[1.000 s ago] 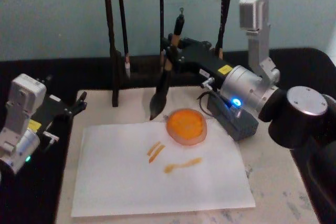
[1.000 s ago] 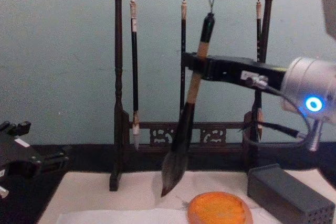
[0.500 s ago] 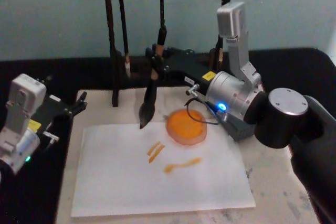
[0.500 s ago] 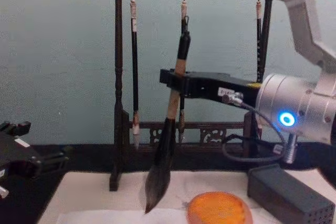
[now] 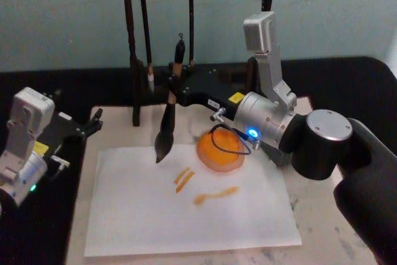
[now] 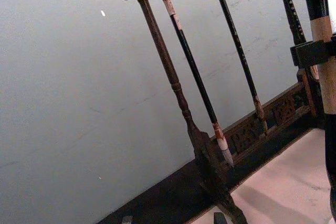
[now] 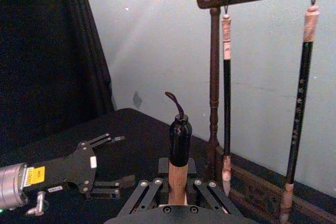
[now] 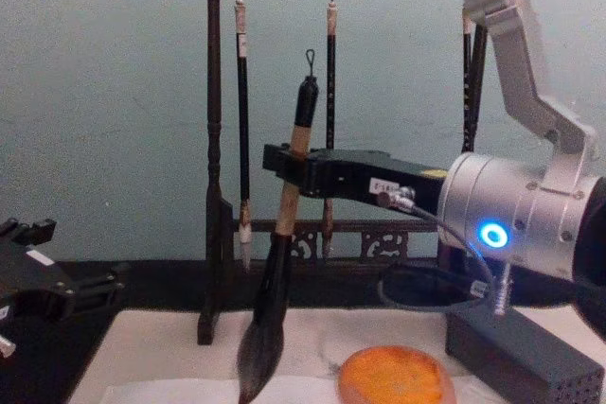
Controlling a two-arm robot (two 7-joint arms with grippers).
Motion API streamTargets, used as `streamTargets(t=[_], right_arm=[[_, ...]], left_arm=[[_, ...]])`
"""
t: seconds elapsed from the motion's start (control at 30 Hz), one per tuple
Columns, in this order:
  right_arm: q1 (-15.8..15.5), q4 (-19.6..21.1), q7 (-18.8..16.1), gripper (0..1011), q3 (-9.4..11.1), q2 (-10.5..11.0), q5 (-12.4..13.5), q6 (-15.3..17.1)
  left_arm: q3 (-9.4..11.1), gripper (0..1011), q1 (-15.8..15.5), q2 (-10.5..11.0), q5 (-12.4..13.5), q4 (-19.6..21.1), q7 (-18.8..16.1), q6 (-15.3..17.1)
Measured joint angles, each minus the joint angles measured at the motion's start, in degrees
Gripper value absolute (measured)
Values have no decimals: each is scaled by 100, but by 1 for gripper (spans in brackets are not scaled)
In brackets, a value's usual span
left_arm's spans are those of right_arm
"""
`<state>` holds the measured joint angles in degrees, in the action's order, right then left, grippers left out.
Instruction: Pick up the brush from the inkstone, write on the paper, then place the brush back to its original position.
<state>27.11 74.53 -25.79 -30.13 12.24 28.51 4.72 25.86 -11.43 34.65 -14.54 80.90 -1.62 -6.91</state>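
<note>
Tan wood pinched tight: the right claw (image 8: 289, 164) is clamped on the handle of the brush (image 8: 281, 245), just above its black neck. The right arm reaches in from the robot's right, forearm stretched level and low across the far part of the counter (image 5: 347, 72), blue light glowing on the silver wrist housing. The brush hangs tilted, cord loop up top and leaning to the right, fat dark tuft down and to the left. Its tip sits over the far left edge of the paper (image 5: 186, 215); whether it touches, I cannot tell.

One inkstone (image 5: 220, 151), orange and round, lies just right of the tuft, on the paper's far edge, apart from the brush, with the arm's black cable looping over it. On the one white sheet, three orange strokes: two short ones side by side (image 5: 182, 179) and a longer one (image 5: 215, 195) nearer the robot.

Over at the left edge, the left claw (image 5: 93, 123) is parked beside the cream mat (image 5: 329, 228), fingers spread, holding nothing.

Behind it all stands the dark wooden rack (image 8: 213, 139) with three thin brushes (image 8: 241, 120) hanging from it, right behind the held brush. One grey perforated block (image 8: 516, 357) sits to the right of the inkstone, partly covered by the right arm.
</note>
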Motion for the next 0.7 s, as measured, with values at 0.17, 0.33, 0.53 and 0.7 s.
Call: streamTargets(t=[0.17, 0.33, 0.53, 0.7], right_arm=[[8, -58, -47, 178, -41, -31, -2, -12], [7, -87, -63, 178, -65, -41, -11, -11], [-10, -120, -80, 178, -91, -50, -29, -3], [-21, -130, -76, 178, -100, -48, -55, -1]], left_arm=[[0, 1001, 0, 0, 0, 0, 0, 0], [0, 1001, 0, 0, 0, 0, 0, 0], [0, 1001, 0, 0, 0, 0, 0, 0], [0, 1001, 0, 0, 0, 0, 0, 0]])
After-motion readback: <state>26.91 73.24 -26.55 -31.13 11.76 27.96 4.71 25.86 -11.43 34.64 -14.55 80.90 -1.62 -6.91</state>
